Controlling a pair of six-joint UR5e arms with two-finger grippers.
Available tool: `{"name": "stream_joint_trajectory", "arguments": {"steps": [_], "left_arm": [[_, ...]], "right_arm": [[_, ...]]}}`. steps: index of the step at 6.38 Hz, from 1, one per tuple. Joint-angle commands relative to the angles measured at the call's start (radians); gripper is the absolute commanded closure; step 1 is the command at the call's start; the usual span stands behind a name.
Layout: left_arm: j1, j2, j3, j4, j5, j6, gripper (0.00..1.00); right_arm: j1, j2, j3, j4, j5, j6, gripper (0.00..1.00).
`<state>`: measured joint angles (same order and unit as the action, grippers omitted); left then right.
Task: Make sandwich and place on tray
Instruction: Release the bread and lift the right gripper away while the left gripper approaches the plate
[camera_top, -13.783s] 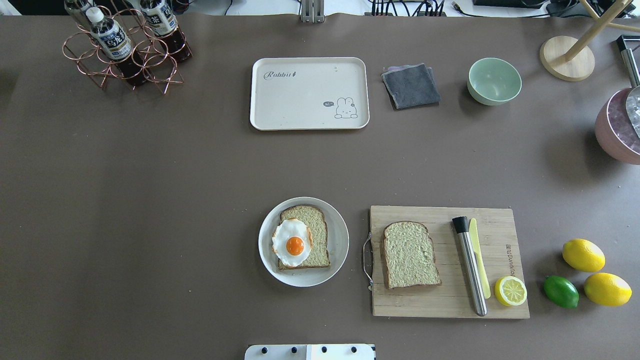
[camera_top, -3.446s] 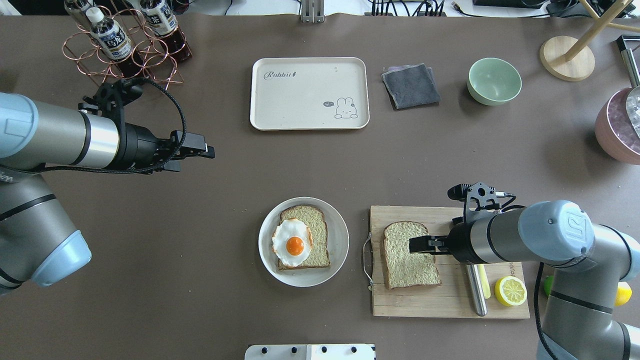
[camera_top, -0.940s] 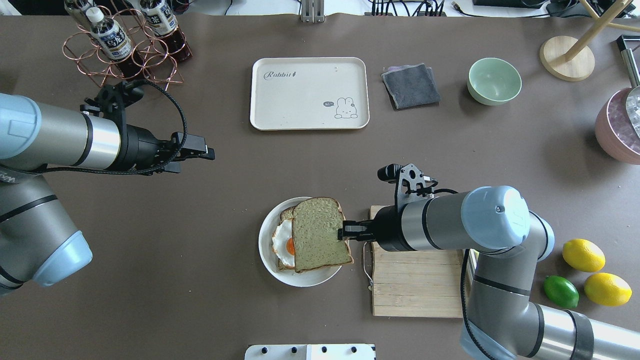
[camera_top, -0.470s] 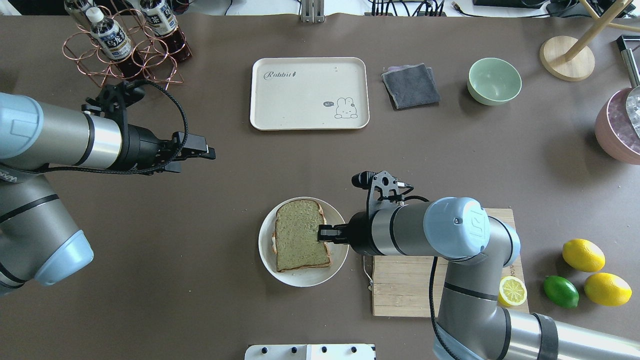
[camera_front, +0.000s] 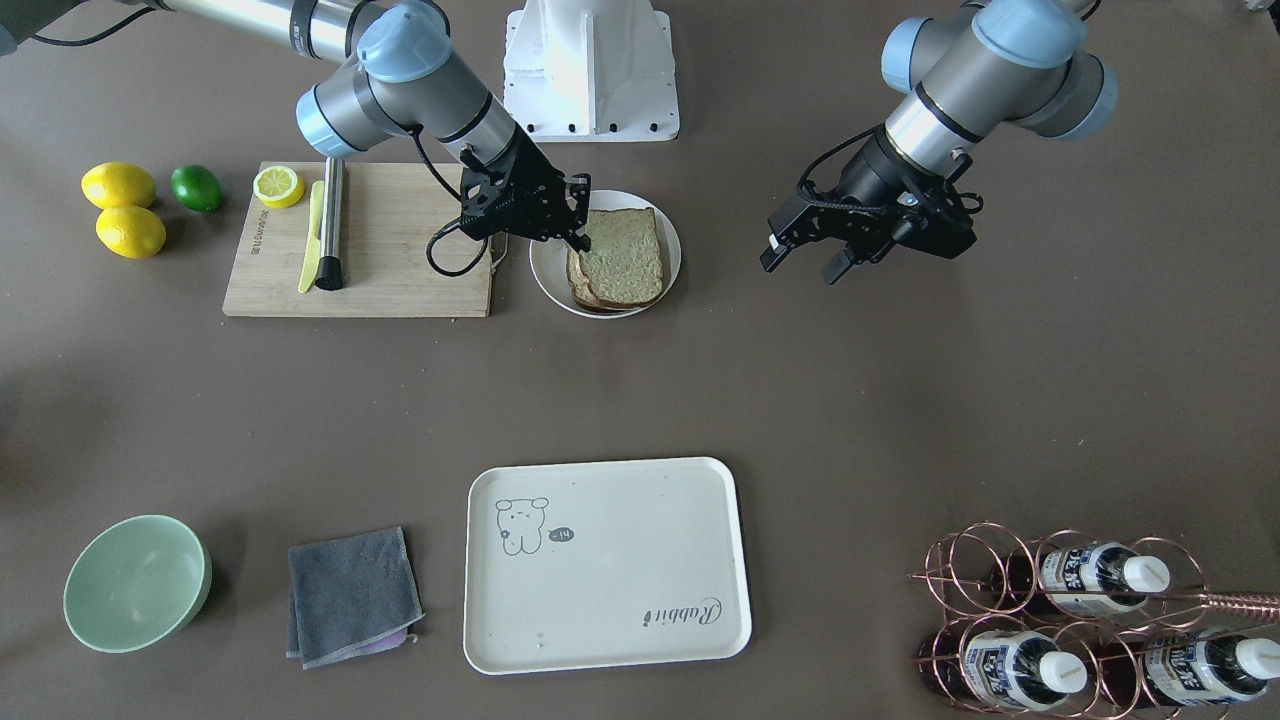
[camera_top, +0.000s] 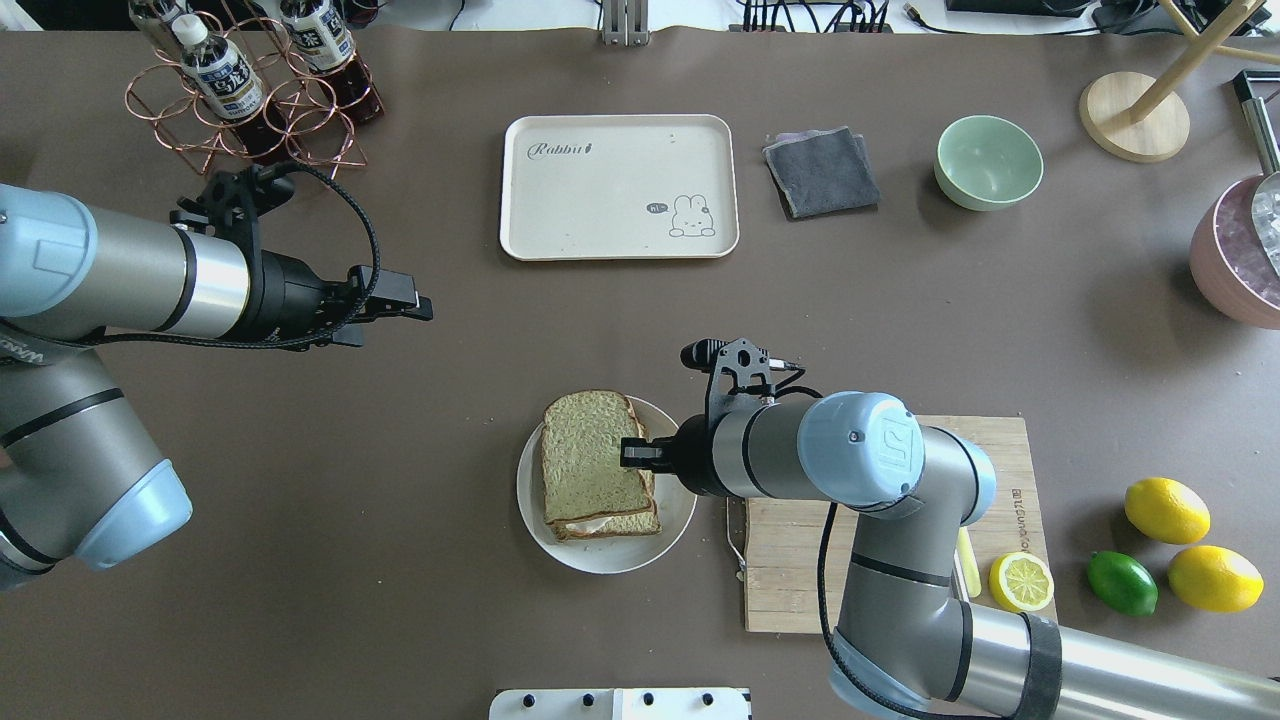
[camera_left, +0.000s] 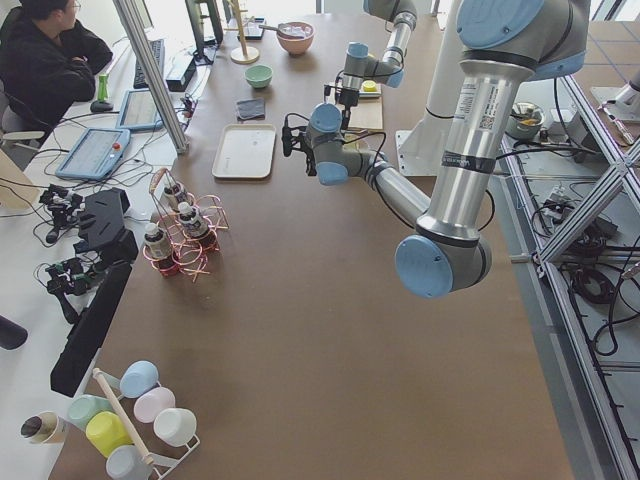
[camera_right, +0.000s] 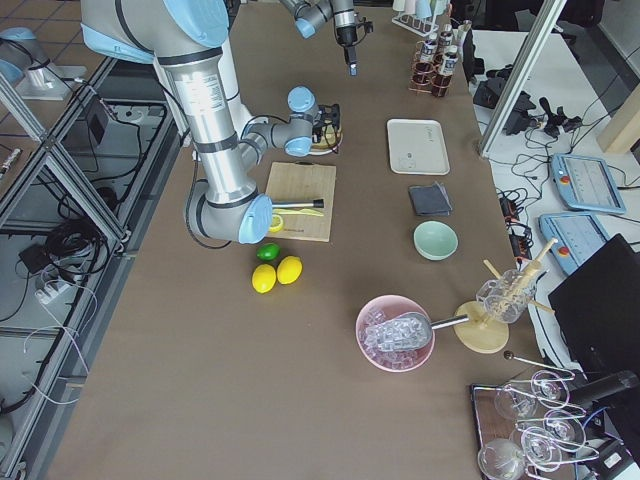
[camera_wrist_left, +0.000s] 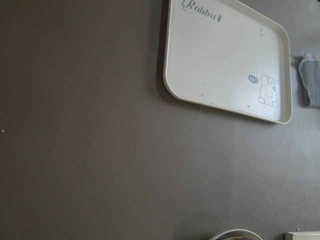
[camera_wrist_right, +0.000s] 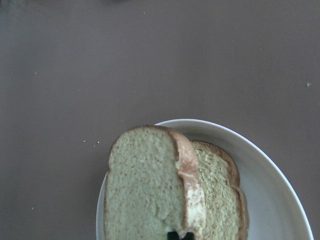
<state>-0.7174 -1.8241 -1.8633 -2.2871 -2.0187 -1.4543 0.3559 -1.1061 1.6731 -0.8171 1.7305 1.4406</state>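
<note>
Nudge pale, brown-crusted top bread slice (camera_top: 585, 450) toward counter's robot-side edge, square over lower slice (camera_wrist_right: 215, 190), before loosening right gripper (camera_top: 632, 453), clamped on its crust.

The sandwich (camera_top: 585, 455) sits on the plate (camera_top: 600, 556) close before me, with my right gripper (camera_top: 632, 454) at its right edge. The cutting board (camera_top: 790, 560) lies just right of the plate. Behind the plate, well apart, lies the tray (camera_top: 600, 200), with the cloth (camera_top: 821, 171) and then the bowl (camera_top: 988, 161) to its right. My left gripper (camera_top: 410, 300) hangs over the desk (camera_top: 400, 600), left of the tray.
</note>
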Motion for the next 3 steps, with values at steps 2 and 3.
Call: {"name": "stream_joint_trajectory", "arguments": {"steps": [2, 3], "left_arm": [[0.001, -0.03, 0.018, 0.002, -0.002, 0.0, 0.02], [0.001, -0.047, 0.032, 0.002, -0.002, 0.0, 0.02]], "right_arm": [[0.049, -0.006, 0.013, 0.001, 0.02, 0.006, 0.0], [0.086, -0.014, 0.049, -0.01, 0.076, 0.008, 0.0]]}}
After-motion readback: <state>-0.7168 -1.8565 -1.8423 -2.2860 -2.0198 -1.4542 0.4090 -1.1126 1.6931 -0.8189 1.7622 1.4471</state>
